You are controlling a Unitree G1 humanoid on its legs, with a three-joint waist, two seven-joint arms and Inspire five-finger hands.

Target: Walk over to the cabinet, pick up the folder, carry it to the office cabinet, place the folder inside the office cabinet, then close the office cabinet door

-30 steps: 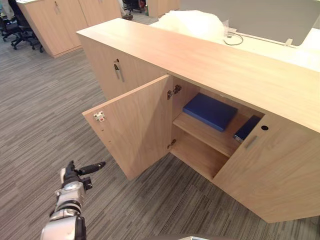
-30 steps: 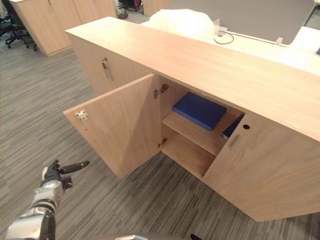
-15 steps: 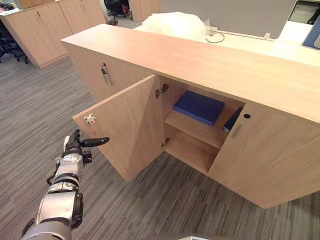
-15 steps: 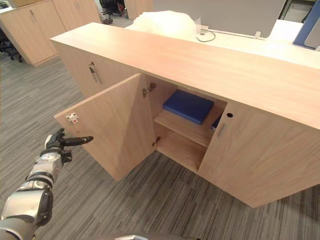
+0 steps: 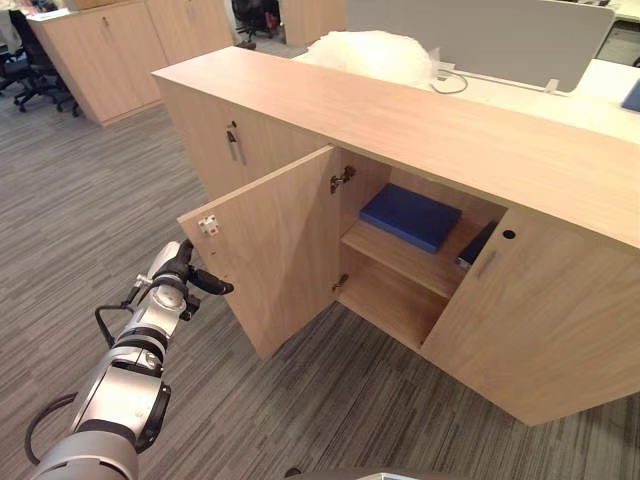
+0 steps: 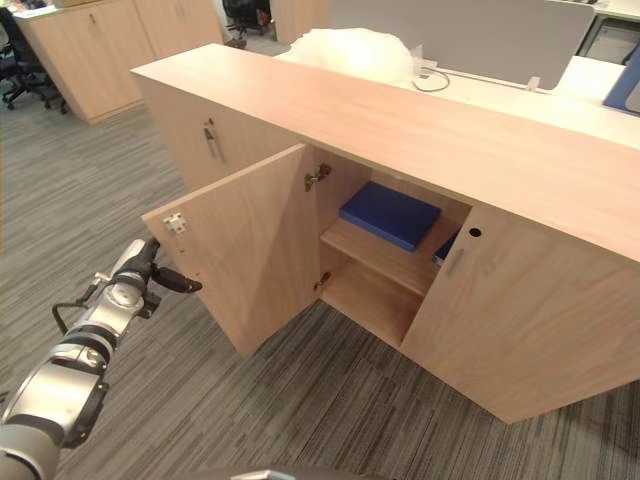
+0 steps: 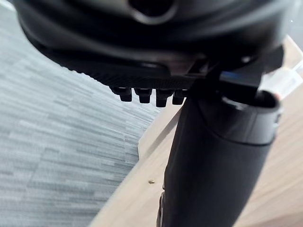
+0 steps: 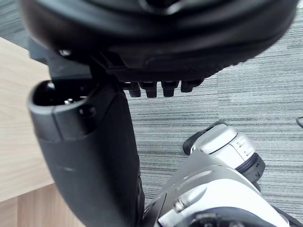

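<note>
Your left hand [image 5: 183, 272] holds nothing. Its thumb reaches toward the open door. The hand is released. The right hand [image 8: 156, 33] is idle and holds nothing; it is likewise released.

The office cabinet [image 5: 420, 120] stands ahead of you, long and low. Its left door [image 5: 285, 250] is swung wide toward you, inner face showing. The door's free edge runs upright and lies just beside the left hand, on that hand's right. The hinge [image 5: 344, 181] is on the far side of the door from the hand. The left hand is clearly the nearer one, so judge the closing push as its job: the door must swing away from you, about that hinge.

The folder [image 5: 417, 216], blue, lies flat on the upper shelf [image 5: 400, 262] inside the cabinet, so placement appears done. The right door [image 5: 545, 330] is shut.

Underfoot is grey striped carpet [image 5: 90, 210]. Further cabinets [image 5: 110, 45] and office chairs [image 5: 30, 65] stand well apart, at far left.
</note>
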